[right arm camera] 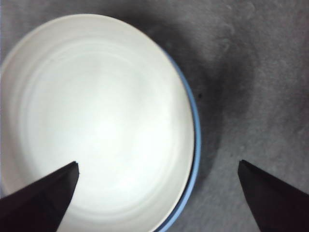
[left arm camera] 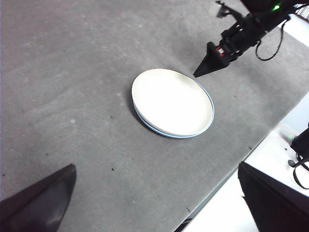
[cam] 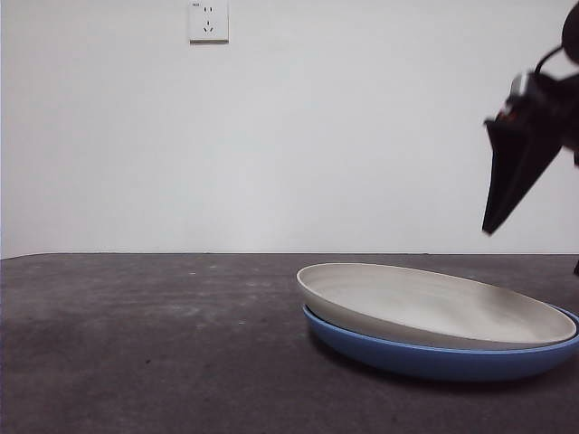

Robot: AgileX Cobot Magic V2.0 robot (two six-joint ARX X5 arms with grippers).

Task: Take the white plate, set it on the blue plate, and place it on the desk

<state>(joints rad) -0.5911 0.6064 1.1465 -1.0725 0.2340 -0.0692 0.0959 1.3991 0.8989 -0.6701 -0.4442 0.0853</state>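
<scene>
Now the round, matte off-white plate (cam: 434, 303) lies nested inside the round, glossy medium-blue plate (cam: 434, 360), and the pair rests on the dark grey-brown, speckled matte desk (cam: 145, 344), toward the right of the front view and near the camera. The off-white plate sits slightly off-centre and tilted: its left rim stands a little higher and overhangs the blue rim, while on the right the blue rim shows as a thin crescent beside it. From the left wrist view only a narrow blue edge (left arm camera: 166, 133) peeks out around the near side of the off-white plate (left arm camera: 172, 102).

The right gripper (cam: 507, 194) hangs in the air above the right edge of the stacked plates, well clear of them, its dark jaws pointing down and to the left. In its own wrist view the two black jaws are spread wide with nothing between them, and the off-white plate (right arm camera: 96, 121) and the blue rim (right arm camera: 192, 125) lie below.

The left gripper (left arm camera: 154, 203) waits high and well apart from the plates, over bare desk (left arm camera: 63, 87), jaws wide apart and holding nothing.

A white wall socket (cam: 208, 21) is mounted on the pale wall behind the desk.
</scene>
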